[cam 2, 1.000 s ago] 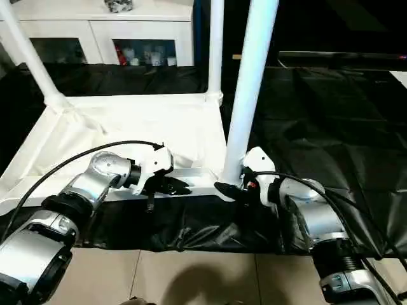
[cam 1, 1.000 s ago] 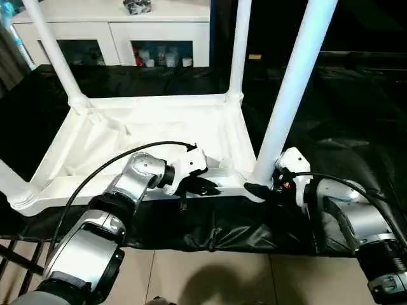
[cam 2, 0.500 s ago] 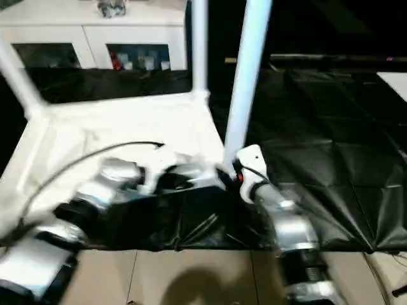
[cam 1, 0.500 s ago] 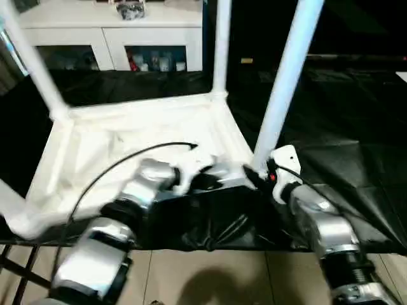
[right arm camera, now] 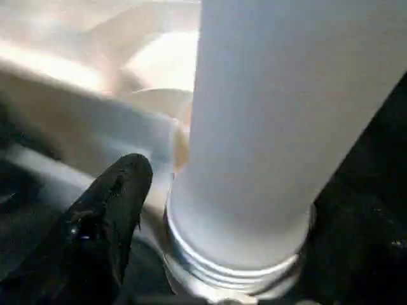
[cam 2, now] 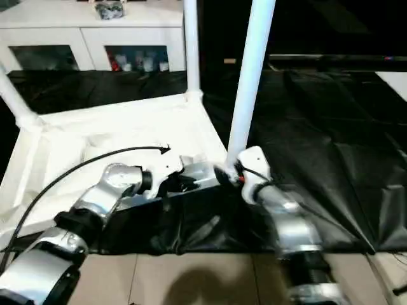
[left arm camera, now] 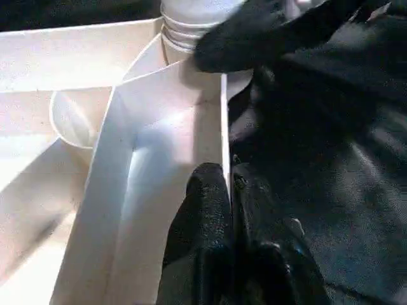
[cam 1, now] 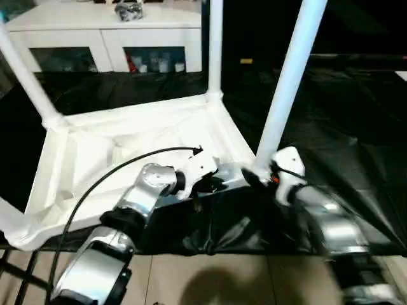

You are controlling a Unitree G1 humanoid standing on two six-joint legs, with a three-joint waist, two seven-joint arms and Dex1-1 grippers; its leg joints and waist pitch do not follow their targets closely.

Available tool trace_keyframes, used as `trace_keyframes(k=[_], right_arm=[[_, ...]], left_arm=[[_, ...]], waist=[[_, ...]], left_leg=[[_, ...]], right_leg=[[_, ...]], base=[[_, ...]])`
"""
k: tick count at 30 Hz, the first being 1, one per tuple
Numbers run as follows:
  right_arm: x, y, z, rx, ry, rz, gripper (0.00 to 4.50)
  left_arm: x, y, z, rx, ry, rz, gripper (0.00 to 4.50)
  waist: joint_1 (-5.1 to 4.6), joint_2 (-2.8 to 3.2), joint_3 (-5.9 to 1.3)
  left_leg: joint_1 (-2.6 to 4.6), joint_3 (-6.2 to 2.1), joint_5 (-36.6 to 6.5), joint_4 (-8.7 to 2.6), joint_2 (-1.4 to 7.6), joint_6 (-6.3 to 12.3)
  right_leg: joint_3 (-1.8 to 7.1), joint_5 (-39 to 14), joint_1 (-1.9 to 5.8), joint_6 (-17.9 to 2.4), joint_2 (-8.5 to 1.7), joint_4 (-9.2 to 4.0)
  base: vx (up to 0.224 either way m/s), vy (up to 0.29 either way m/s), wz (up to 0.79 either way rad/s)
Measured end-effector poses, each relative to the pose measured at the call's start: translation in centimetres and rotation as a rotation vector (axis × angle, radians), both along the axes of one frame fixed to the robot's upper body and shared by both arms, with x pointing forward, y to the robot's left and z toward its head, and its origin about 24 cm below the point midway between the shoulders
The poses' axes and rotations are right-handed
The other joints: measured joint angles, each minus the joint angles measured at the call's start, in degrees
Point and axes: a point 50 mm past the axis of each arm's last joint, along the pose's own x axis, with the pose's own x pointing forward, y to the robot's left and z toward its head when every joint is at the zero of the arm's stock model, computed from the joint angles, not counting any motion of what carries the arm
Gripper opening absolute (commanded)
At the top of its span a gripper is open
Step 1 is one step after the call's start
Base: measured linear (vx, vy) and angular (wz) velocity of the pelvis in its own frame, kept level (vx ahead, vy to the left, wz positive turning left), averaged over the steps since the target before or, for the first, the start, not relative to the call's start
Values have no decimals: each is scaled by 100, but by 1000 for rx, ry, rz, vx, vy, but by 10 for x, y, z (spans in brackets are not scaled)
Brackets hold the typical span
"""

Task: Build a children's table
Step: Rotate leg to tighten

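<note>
Four legs rise from the upside-down top (cam 1: 146, 136), which lies on a black sheet (cam 1: 343, 114); the leg (cam 1: 289, 82) at the corner at 4 o'clock stands in its socket. The left gripper (left arm camera: 229, 210), fingers pressed together, pinches the top's near rim. The right gripper (cam 1: 254, 179) sits at that leg's base, one finger (right arm camera: 111, 210) beside the socket; I cannot tell its spread. A cabinet (cam 1: 108, 32) stands at 12 o'clock.

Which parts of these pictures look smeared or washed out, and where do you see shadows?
Left eye view: the right arm is smeared, the table top glares bright white, and a soft shadow lies on the floor. Right wrist view: the leg looms pale and soft. Left wrist view: the fingers are dark, with little detail.
</note>
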Motion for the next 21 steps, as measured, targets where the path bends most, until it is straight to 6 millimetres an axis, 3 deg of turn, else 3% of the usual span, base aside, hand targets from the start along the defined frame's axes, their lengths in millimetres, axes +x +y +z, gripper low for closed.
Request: trace_keyframes(k=[9, 12, 16, 21], right_arm=[[-19, -6, 18, -1, 26, 459, 392], [-18, -3, 20, -15, 26, 530, 392], [-20, -2, 19, -36, 54, 623, 392], [-20, 0, 15, -46, 96, 674, 339]], left_arm=[[-8, 31, 6, 6, 58, -185, 0], [-8, 39, 8, 11, 67, -211, 0], [-10, 46, 8, 17, 99, -246, 0], [-12, 51, 8, 19, 123, -281, 0]], waist=[[158, -4, -1], [162, -12, 3], [160, -31, 15], [168, -43, 23]], left_leg=[[-48, 10, 16, -5, 43, 31], [-102, 12, 14, 38, 42, 34], [-107, 12, 8, 75, 50, 34], [-106, 15, -1, 85, 56, 5]], right_leg=[[-31, -20, -35, -14, 21, 6], [-28, -18, -91, -16, 13, 44], [-26, -20, -101, -18, 11, 89], [-26, -12, -99, -27, 10, 96]], base=[[0, 0, 0], [0, 0, 0], [0, 0, 0], [0, 0, 0]])
